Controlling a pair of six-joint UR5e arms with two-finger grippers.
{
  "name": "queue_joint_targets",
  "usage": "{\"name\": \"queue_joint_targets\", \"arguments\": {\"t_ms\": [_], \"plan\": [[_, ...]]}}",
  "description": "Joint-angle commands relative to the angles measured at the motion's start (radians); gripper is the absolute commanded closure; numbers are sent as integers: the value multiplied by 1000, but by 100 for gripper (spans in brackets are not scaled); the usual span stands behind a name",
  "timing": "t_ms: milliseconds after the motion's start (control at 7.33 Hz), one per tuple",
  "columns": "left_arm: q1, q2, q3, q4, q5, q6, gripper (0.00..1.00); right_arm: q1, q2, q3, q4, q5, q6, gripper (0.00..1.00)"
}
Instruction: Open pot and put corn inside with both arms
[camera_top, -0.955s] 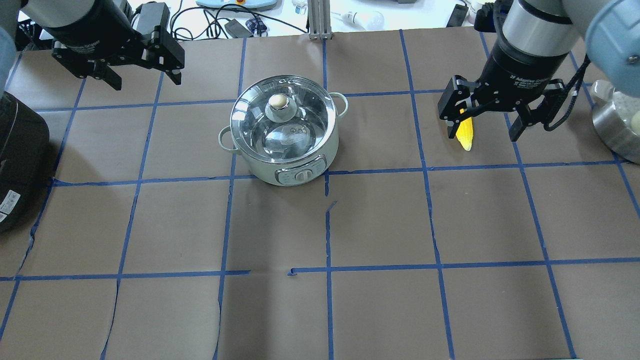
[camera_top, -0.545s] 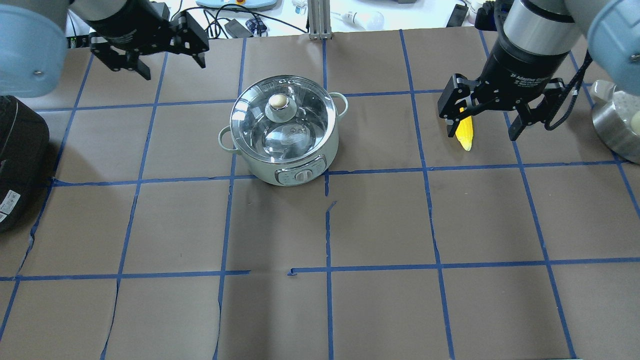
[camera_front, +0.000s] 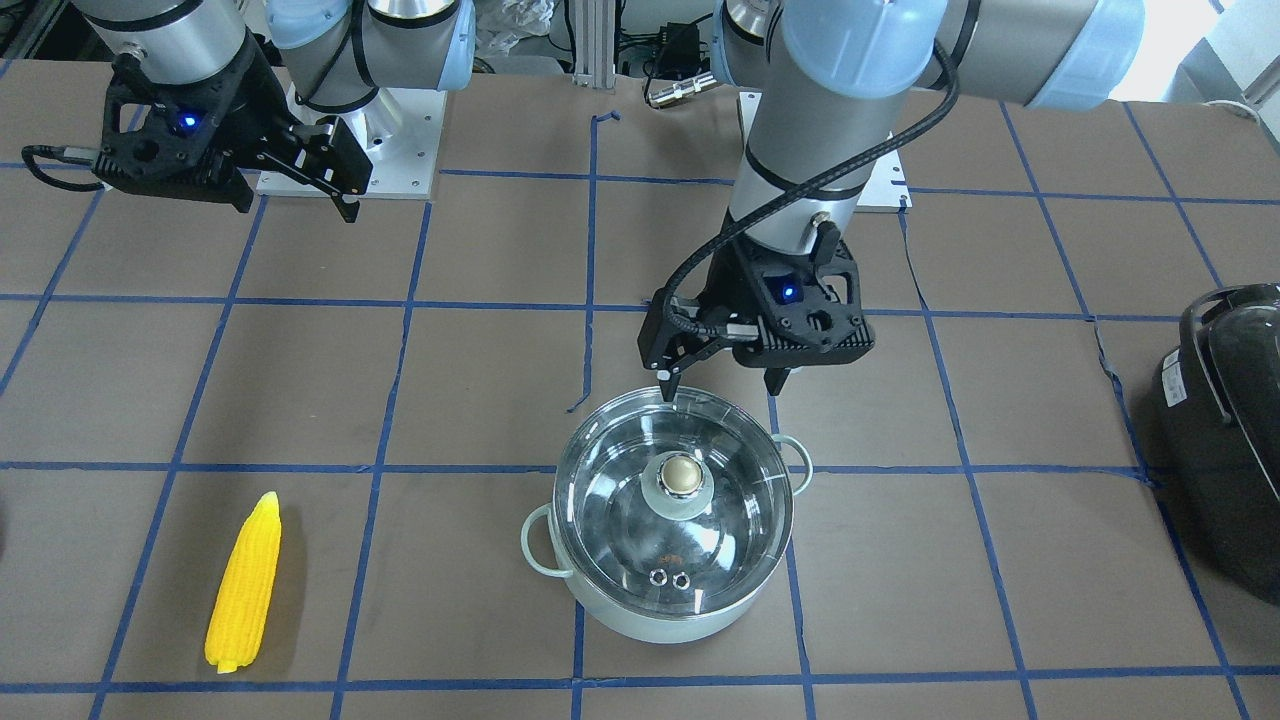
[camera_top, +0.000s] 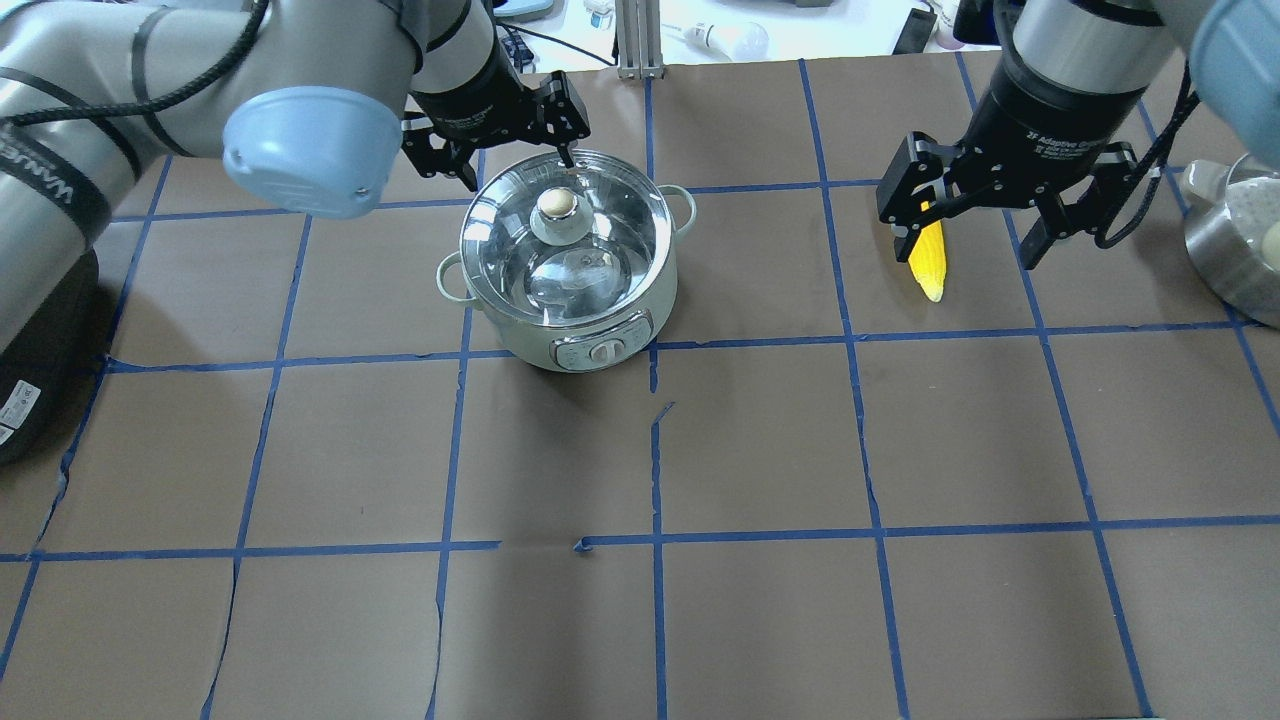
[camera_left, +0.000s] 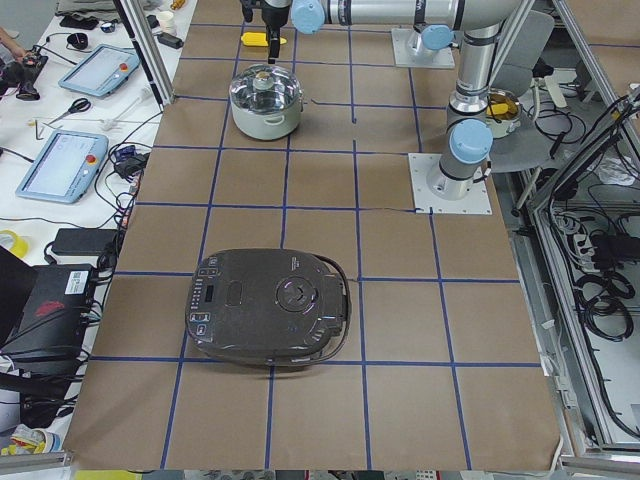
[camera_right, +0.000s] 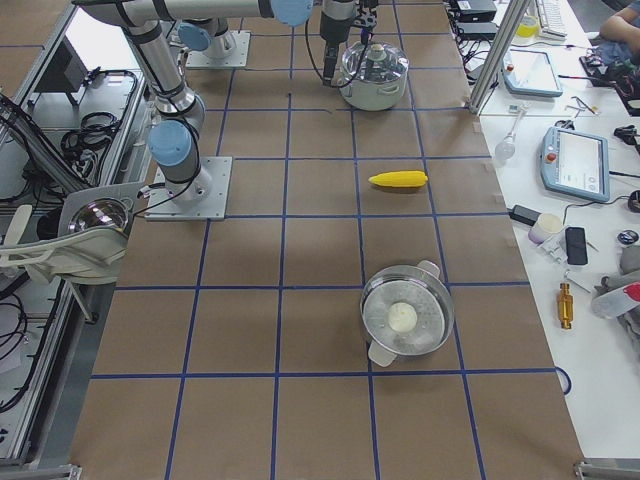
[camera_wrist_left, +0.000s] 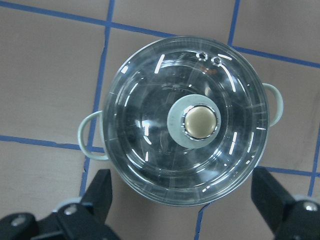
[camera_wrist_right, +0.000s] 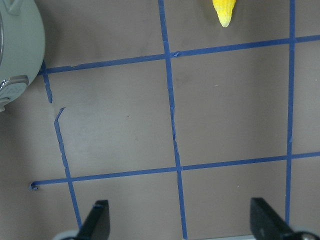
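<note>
Left hand (camera_front: 720, 388) points straight down above the robot-side rim of the pot (camera_front: 640, 615), fingers spread wide, gripping nothing. Right hand (camera_front: 295, 208) hangs high, fingers likewise wide and empty. Pot: round, pale mint, two loop handles, clear glass lid (camera_front: 620, 500) seated, brass-topped knob (camera_front: 682, 475). Corn (camera_front: 243, 585): yellow, ribbed, tapered, lying flat on the bench (camera_front: 900, 600), well apart on the pot's right-arm side. Bench surface brown, gridded with blue tape

Just ahead of my left gripper (camera_front: 722, 380): pot (camera_front: 640, 622) is smooth glossy mint outside, shiny steel inside, lid (camera_front: 620, 500) clear glass, knob (camera_front: 683, 474) brassy metal. Corn (camera_front: 243, 585) ahead of my right gripper (camera_top: 968, 245) looks like bumpy yellow plastic. Table (camera_front: 480, 390) is matt brown paper.
</note>
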Motion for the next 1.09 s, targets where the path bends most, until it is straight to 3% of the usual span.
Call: {"name": "queue_joint_targets", "arguments": {"t_ms": [0,273,545,818,955], "plan": [[-6,-71,1,50,10,29,4,-9,9,-14,9,-13,11,0],[-6,-127,0,108,10,28,4,-53,128,-15,-89,-7,-9,0],[-9,-135,-3,108,10,23,7,-89,229,12,-355,-8,-78,0],[-13,-150,-8,110,10,28,11,-90,381,17,-548,-22,-81,0],[-13,-158,-8,110,10,25,18,-92,464,17,-651,-52,-83,0]]}}
